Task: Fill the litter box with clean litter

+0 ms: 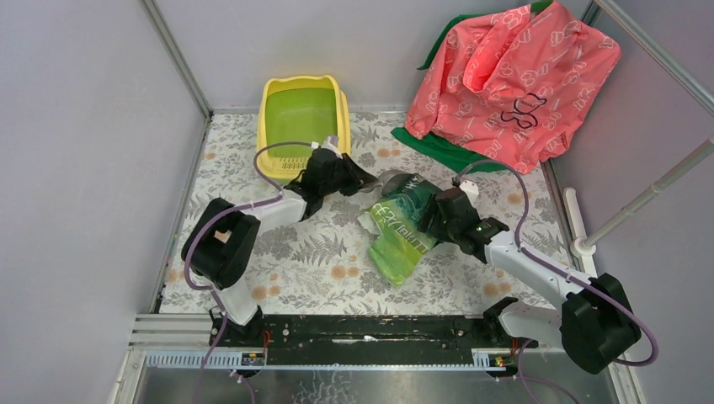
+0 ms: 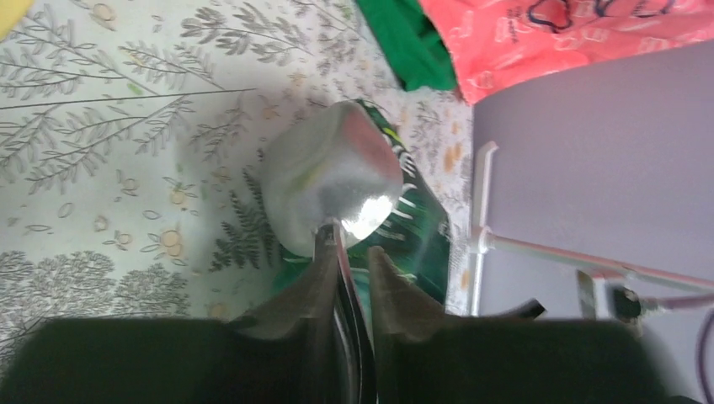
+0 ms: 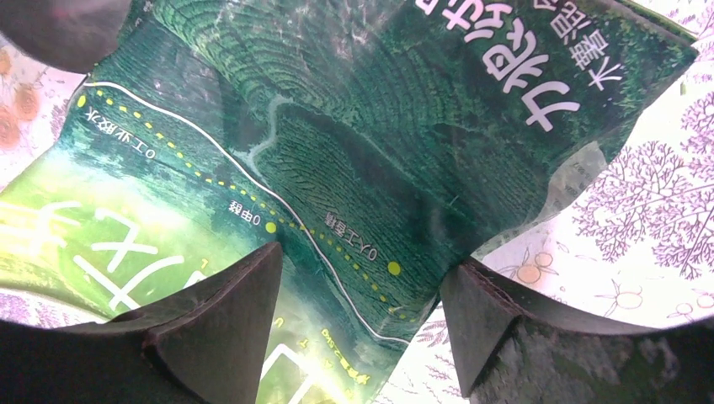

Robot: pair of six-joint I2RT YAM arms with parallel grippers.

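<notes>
Free: the near-left part of the tabletop (image 1: 311, 269), a broad bare lane from the near edge toward the left edge. The strip by the near edge under the green bag (image 1: 402, 231) is also bare. Litter box (image 1: 303, 118) sits at the far edge, left of centre, against the back wall. Left gripper (image 2: 349, 248), pinching a spoon (image 2: 333, 181), sits just off the box's near-right end and reaches to the bag's far end, so no lane there. Right gripper (image 3: 362, 261) is spread over the bag mid-table, its arm crossing the near-right part. Pink bag (image 1: 514, 80) on green cloth (image 1: 438, 147) takes the far-right corner. White pole (image 1: 640, 200) slants over the right edge.
</notes>
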